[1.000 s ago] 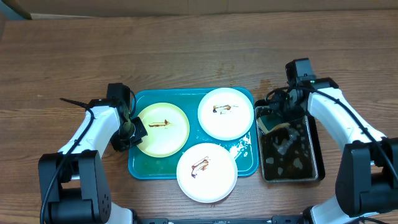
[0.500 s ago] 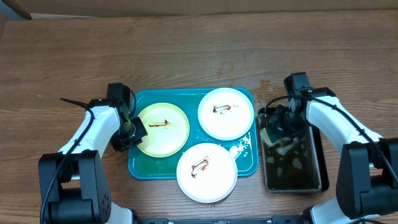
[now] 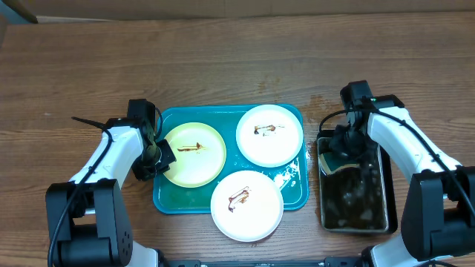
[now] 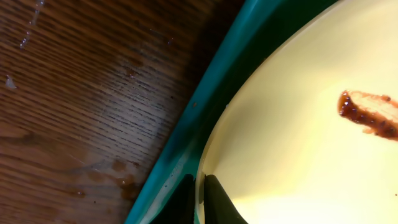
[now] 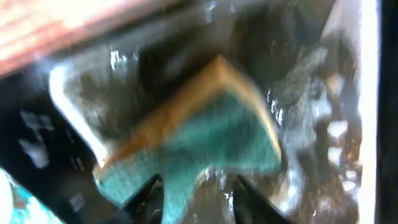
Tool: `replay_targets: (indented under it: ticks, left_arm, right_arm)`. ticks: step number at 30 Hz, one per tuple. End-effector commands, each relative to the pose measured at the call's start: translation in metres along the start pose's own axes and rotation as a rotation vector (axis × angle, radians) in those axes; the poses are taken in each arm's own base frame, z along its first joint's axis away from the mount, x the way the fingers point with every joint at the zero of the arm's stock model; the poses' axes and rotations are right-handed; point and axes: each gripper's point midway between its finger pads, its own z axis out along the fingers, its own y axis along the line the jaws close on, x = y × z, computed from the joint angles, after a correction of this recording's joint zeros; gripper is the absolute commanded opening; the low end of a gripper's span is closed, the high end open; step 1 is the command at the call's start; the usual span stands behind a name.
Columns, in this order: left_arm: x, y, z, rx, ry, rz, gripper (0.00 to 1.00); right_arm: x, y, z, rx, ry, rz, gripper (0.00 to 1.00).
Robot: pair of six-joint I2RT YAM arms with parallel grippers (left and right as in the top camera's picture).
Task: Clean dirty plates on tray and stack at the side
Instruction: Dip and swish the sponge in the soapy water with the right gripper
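Note:
Three plates lie on the teal tray (image 3: 169,202): a pale yellow-green plate (image 3: 194,153) at left, a white plate (image 3: 269,134) at upper right, a white plate (image 3: 246,205) at the front. Each has a brown smear. My left gripper (image 3: 156,153) is shut on the yellow-green plate's left rim; the left wrist view shows both fingers pinching that rim (image 4: 200,199) over the tray edge (image 4: 211,74). My right gripper (image 3: 346,145) hangs in the black tray (image 3: 320,194). A green-and-yellow sponge (image 5: 199,137) lies just ahead of it, a corner between the spread fingers (image 5: 198,200).
The black tray holds dark water and stands right of the teal tray. Wet spots (image 3: 319,102) mark the wood behind it. Suds lie on the teal tray's right part (image 3: 289,172). A cardboard edge (image 3: 223,9) runs along the table's far side.
The black tray has slid right and toward the front edge, turning straighter. My right gripper moved with it and its jaws spread wider. The left arm and the plates have not moved.

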Motion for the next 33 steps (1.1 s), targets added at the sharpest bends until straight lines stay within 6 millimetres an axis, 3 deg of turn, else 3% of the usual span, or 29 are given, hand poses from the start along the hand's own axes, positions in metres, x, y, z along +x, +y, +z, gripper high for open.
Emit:
replay_targets:
  ticks: [1, 2, 8, 15, 22, 30, 33]
  left_arm:
    - [-0.005, -0.002, -0.003, -0.006, -0.017, 0.012, 0.08]
    - [-0.005, -0.002, -0.003, -0.006, -0.017, 0.012, 0.08]
    - [-0.004, -0.002, -0.002, -0.007, -0.016, 0.012, 0.08]
    - [-0.004, -0.001, -0.002, -0.008, -0.014, 0.012, 0.09]
    - [-0.004, -0.002, -0.003, -0.007, -0.015, 0.012, 0.09]
    - [-0.004, -0.001, -0.003, -0.008, -0.014, 0.012, 0.09]
    - [-0.004, -0.001, -0.003, -0.008, -0.014, 0.012, 0.09]
  right_arm:
    - [0.008, 0.015, -0.008, -0.089, 0.046, 0.015, 0.50]
    - [0.009, 0.014, -0.008, -0.086, 0.054, 0.037, 0.54]
    - [0.001, 0.013, -0.002, -0.075, 0.013, 0.197, 0.55]
    - [-0.005, 0.014, 0.009, -0.088, -0.016, 0.326, 0.46]
    - [0.002, 0.007, 0.019, -0.065, -0.007, 0.343, 0.45]
    - [0.002, 0.005, 0.022, -0.053, -0.015, 0.328, 0.11]
    - [0.001, 0.005, 0.023, -0.057, -0.022, 0.271, 0.07]
